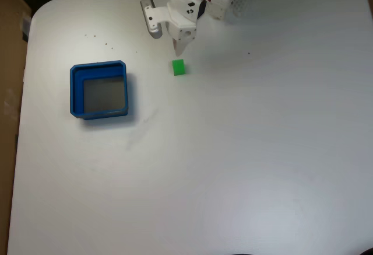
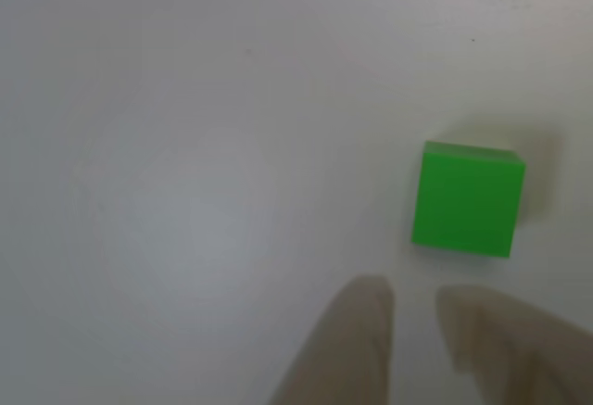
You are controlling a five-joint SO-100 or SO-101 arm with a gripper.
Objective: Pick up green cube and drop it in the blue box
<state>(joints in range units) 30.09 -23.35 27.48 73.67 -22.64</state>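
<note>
Green, bright and plain, the green cube (image 1: 179, 67) sat alone on the white surface (image 1: 233, 150), resting flat with nothing touching it. Just above it in the fixed view hung the white hand (image 1: 179, 49), its tips drawn together to a narrow point aimed down at the surface, a small gap short of the cube. The close other view caught the same cube (image 2: 469, 199) at the right, casting a soft shadow, while two blurred pale fingertips (image 2: 347, 340) rose from the bottom edge, just below the cube and slightly to its left, with only a thin slit between them. Nothing sat in that slit. Over to the left in the fixed view, well apart from cube and hand, lay the blue box (image 1: 74, 88), thick-walled, its grey floor bare.
</note>
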